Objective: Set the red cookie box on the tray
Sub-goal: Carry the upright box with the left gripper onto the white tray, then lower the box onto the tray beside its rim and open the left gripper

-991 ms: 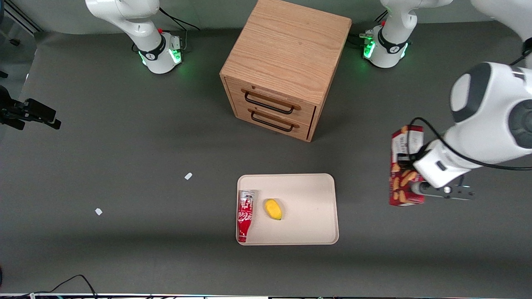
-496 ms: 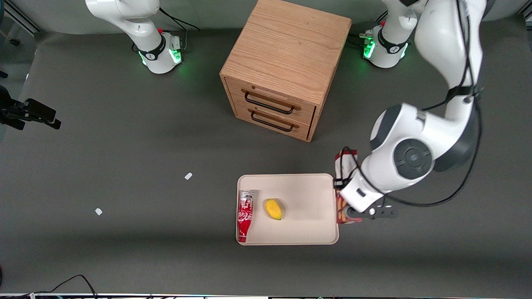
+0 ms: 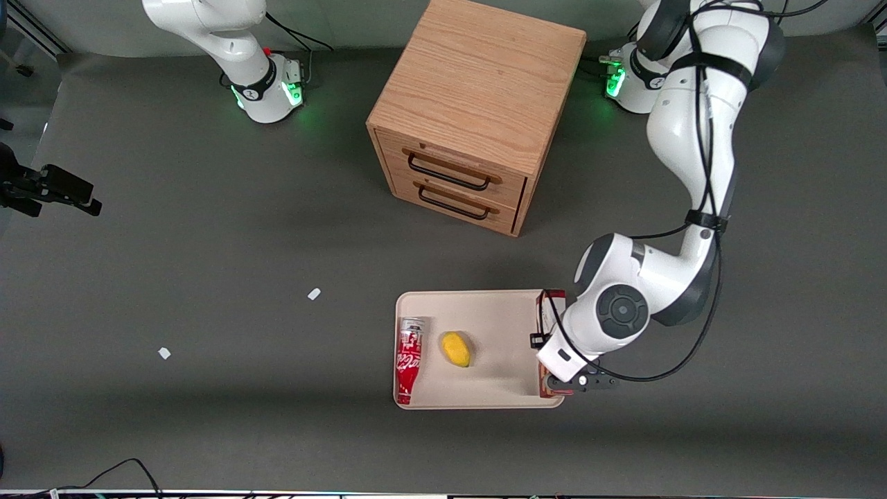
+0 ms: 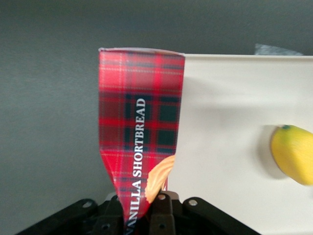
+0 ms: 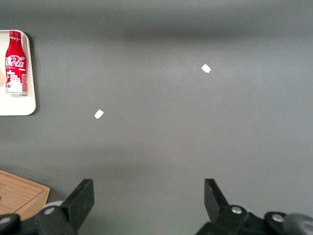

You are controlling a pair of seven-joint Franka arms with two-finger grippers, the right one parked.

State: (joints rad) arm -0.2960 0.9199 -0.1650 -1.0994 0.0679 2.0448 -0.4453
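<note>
While tool (image 4: 146, 208) clamps tartan cardboard red cookie box (image 4: 139, 137) | over smooth beige tray (image 4: 225, 122) rim

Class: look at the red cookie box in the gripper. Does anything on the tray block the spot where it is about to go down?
Nothing visible does. The gripper holds the red cookie box over the tray edge toward the working arm. The lemon and soda bottle lie apart from it.

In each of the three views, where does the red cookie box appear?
Front view: red cookie box held by the gripper, at the tray edge toward the working arm's end.
Left wrist view: box over the tray edge.
Right wrist view: not in it.
Shared landmark: the tray.
</note>
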